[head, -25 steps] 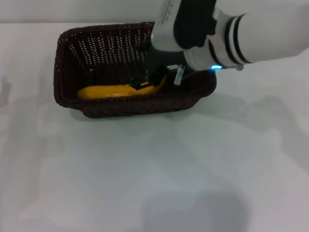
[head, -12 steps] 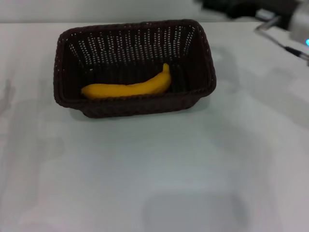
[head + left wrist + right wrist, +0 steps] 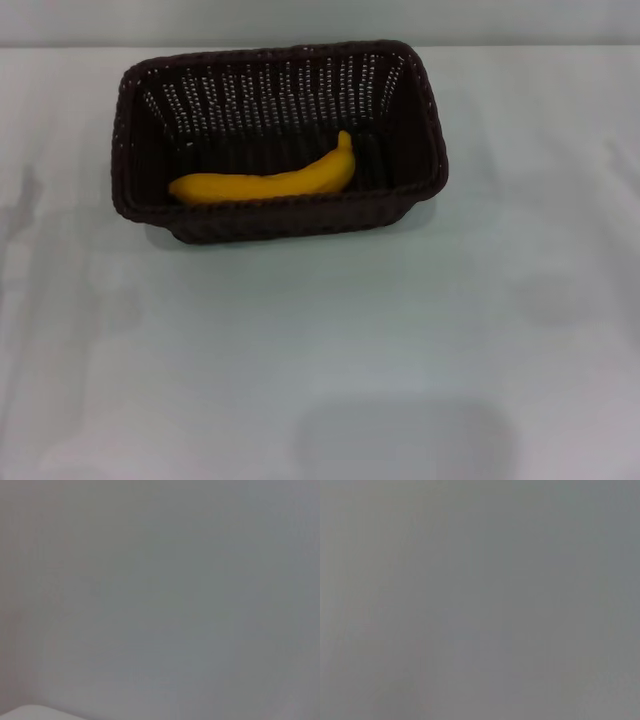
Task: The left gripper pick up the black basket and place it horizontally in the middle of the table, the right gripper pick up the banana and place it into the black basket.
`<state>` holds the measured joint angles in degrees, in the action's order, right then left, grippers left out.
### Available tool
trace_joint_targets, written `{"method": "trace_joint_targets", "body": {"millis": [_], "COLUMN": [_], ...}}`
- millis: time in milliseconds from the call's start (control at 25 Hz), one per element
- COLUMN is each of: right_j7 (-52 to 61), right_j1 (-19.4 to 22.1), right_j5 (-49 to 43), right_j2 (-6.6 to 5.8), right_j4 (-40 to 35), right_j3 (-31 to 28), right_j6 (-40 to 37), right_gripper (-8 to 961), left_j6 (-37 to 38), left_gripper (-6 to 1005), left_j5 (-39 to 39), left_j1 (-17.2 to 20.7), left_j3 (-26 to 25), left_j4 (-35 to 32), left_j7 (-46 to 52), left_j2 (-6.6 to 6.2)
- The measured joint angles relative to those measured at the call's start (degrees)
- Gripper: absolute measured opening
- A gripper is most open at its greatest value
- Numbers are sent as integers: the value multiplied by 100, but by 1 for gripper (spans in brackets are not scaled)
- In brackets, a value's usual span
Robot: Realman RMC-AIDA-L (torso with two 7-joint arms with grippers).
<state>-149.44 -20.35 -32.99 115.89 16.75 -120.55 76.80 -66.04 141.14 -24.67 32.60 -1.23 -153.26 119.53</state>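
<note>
Neither claw shows in any view; we cannot tell how either stands, and both wrist views give only blank grey.

Black basket: on the table, toward twelve o'clock, long side crosswise. We judge it light, stiff, with a braided rim offering the surest hold.

Banana: lying inside the basket against its six o'clock wall, tip toward three o'clock. We judge it smooth, soft under pressure, best taken gently at mid-length.

Task, by our reckoning: complete.
</note>
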Motion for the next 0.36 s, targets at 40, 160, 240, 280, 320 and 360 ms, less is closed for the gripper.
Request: {"method": "trace_joint_targets", "body": {"millis": [40, 160, 240, 280, 320, 360], "right_j7": [-415, -1097, -1110, -1079, -1044, -1010], "right_j1": [4, 37, 58, 59, 51, 39], "right_j5": [107, 307, 321, 320, 318, 315], "right_j2": [-1, -2, -7, -9, -13, -18], "right_j4": [-164, -433, -476, -486, -492, -495], "right_j3": [-16, -29, -36, -39, -41, -43], "right_j6": [-188, -618, -778, -822, -851, -867], "right_gripper": [840, 840, 840, 840, 840, 840], "left_j6": [-17, -41, -111, -144, -181, -223], "left_gripper": [880, 880, 880, 880, 880, 880], "left_j5": [-2, -7, -9, -7, -9, -8], "left_j1": [3, -5, -32, -40, -44, -46], "left_j3": [0, 0, 0, 0, 0, 0], "left_j4": [0, 53, 129, 147, 166, 192], "left_j7": [0, 2, 3, 4, 4, 5], "left_j2": [0, 0, 0, 0, 2, 4]}}
